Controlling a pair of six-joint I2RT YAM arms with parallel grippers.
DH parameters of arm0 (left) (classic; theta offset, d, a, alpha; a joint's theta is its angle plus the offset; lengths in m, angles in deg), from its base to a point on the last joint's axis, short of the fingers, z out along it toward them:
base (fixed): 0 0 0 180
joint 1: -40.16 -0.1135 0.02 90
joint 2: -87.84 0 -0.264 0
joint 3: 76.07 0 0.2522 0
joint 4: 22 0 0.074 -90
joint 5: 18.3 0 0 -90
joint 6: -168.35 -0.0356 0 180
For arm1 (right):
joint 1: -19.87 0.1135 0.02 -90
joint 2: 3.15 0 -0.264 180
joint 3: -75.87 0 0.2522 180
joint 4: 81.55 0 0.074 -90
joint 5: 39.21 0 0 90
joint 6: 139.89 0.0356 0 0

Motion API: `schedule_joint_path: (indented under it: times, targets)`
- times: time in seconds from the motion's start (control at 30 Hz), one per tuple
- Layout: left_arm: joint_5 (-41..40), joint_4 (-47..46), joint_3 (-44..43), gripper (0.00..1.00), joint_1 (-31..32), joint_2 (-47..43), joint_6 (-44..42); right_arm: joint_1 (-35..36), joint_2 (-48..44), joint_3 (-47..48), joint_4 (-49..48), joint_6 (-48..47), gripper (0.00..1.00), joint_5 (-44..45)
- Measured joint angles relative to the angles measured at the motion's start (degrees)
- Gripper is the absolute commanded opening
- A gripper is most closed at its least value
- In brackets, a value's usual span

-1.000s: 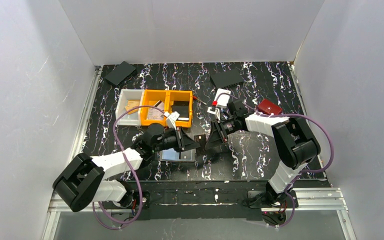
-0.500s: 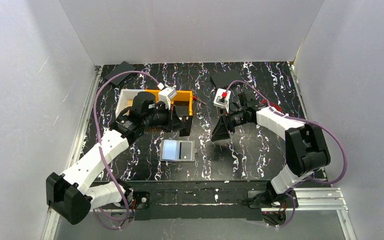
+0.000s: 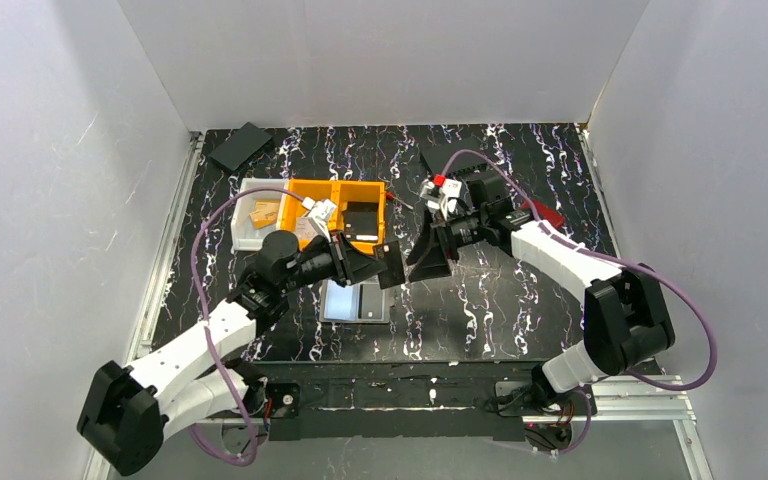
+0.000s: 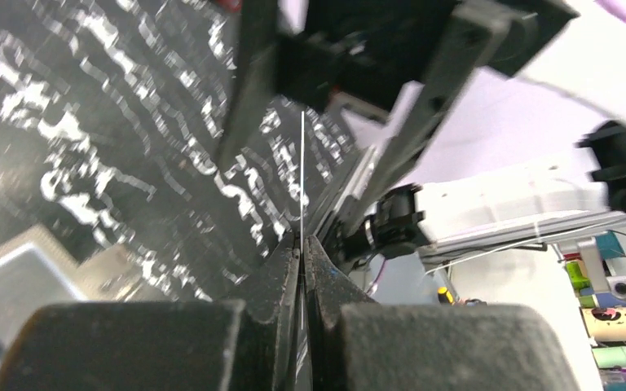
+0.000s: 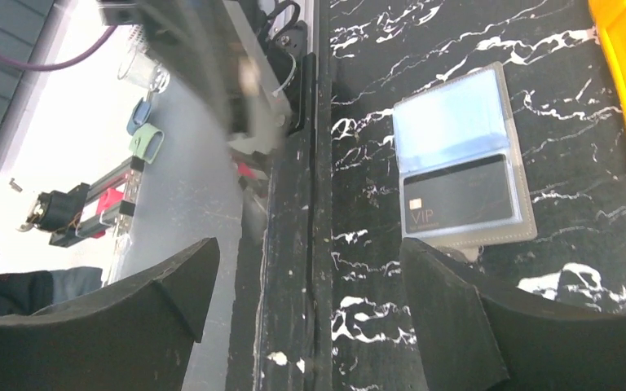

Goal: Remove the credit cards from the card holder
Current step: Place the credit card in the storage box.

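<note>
Top view: the left gripper (image 3: 378, 266) is holding a card (image 3: 393, 265) above the black marbled table (image 3: 500, 310), its fingers pressed together on the card's near edge. The card is showing dark here. In the left wrist view it is turned edge-on, reading only as a fine pale line (image 4: 301, 171) rising from the closed left gripper (image 4: 301, 244), so its face is not showing.

The right gripper (image 3: 418, 266) is facing the left one just beside the card, with its fingers spread wide. In the left wrist view two dark blurred bars are flanking the card's edge. Neither is touching the card.

The card holder (image 3: 357, 301) is lying open and flat on the table below the two grippers, and the left gripper is partly covering its far edge. The right wrist view, taken between the parted fingers of the right gripper (image 5: 308, 248), is showing the card holder (image 5: 448, 122) with one pale blue face and a black card (image 5: 459, 199) marked VIP on its other half.

Behind the left arm are sitting an orange bin (image 3: 312, 190) and a white bin (image 3: 243, 228), whose contents are too small to identify. The right arm is hiding most of a red wallet (image 3: 552, 214).
</note>
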Motion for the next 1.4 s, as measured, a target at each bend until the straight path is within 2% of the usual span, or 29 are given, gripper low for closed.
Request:
schedule_joint_path:
  times: [0.13, 0.33, 0.57, 0.7, 0.8, 0.83, 0.9, 1.0, 1.07, 1.17, 1.3, 1.4]
  targets:
    - [-2.2, -6.6, 0.9, 0.0, 2.1, -4.2, 2.8, 3.8, 0.0, 0.2, -8.5, 10.0, 0.87, 3.2]
    - [-4.8, -9.7, 4.7, 0.0, 3.1, -8.1, 4.5, 7.7, 0.0, 2.4, -18.2, 22.7, 0.67, 4.7]
    - [-7.7, -11.0, 8.1, 0.0, 3.3, -12.3, 5.7, 8.9, 0.0, 2.7, -26.4, 32.6, 0.32, 4.4]
    - [-9.3, -11.5, 8.8, 0.0, 3.3, -13.7, 6.0, 9.2, -0.5, 2.6, -28.3, 34.9, 0.01, 4.1]
    - [-9.8, -12.3, 9.2, 0.0, 3.3, -13.9, 6.3, 9.5, -1.3, 2.6, -28.9, 35.5, 0.01, 3.8]
    - [-9.9, -12.6, 9.2, 0.08, 3.3, -13.9, 6.3, 9.6, -1.5, 2.6, -28.8, 35.2, 0.01, 3.7]
    - [-10.0, -12.7, 9.2, 0.34, 3.4, -13.9, 6.2, 9.7, -1.7, 3.1, -26.6, 32.6, 0.01, 3.8]
    - [-10.6, -11.7, 9.5, 0.74, 3.5, -14.4, 6.1, 9.9, -1.3, 8.9, -14.0, 21.9, 0.01, 5.6]
    - [-11.0, -8.9, 9.4, 0.95, 2.9, -16.3, 5.0, 10.0, -0.2, 15.1, -4.6, 13.0, 0.01, 8.3]
    - [-12.2, 1.0, 7.5, 0.98, 1.6, -20.5, 1.1, 10.1, 2.5, 24.2, 7.1, 1.4, 0.01, 13.9]
    - [-19.0, 22.8, -2.6, 0.98, -0.2, -22.9, -9.6, 10.3, 8.8, 35.6, 19.9, -11.2, 0.01, 24.4]
    - [-24.7, 33.5, -8.6, 0.98, -0.3, -22.4, -18.1, 11.0, 14.0, 42.4, 26.0, -17.6, 0.01, 33.3]
